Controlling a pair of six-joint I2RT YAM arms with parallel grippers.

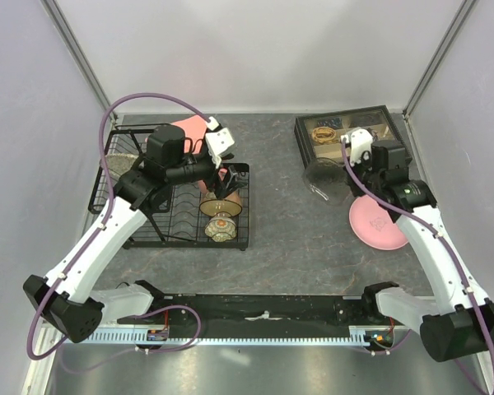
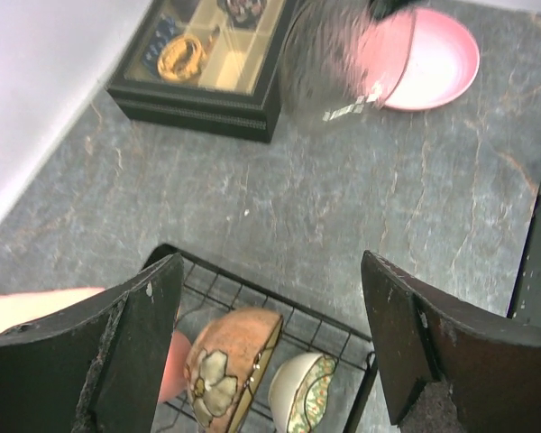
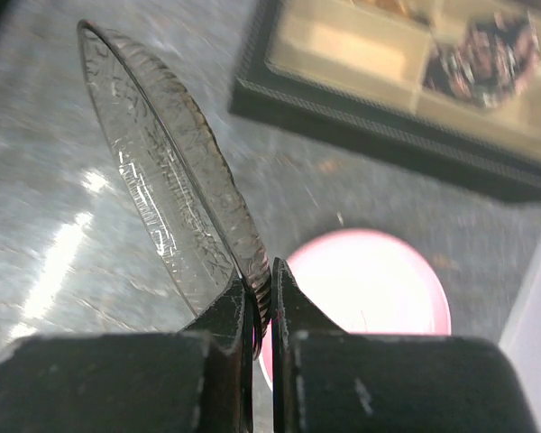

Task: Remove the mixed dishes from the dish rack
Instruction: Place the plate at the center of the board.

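**Glass dish held by its rim, well clear of the rack**

The right gripper (image 3: 257, 290) is pinching a clear glass dish (image 3: 162, 180) by a thin strip of rim. The dish stands almost on edge, well to the right of the dish rack (image 1: 177, 234) and, as far as the overhead view shows, off the table (image 1: 280, 214). The large pink plate (image 3: 370, 298) lies flat on the table farther right of the rack, just under that gripper.

The left gripper (image 2: 270, 271) hovers over the rack's right end with its fingers spread wide and nothing between them. Below it a brown floral bowl (image 2: 230, 374) and a smaller cream patterned bowl (image 2: 298, 392) stand on edge in the slots, touching or nearly so.

The main risk is the glass. With so little rim in the grip (and a smooth, heavy body hanging to one side) it could swivel or slip out if the arm moves quickly. Lowered carelessly, it could strike the pink plate. At the rack, a descent that is off-centre could catch both bowls at once and tip the cream one.
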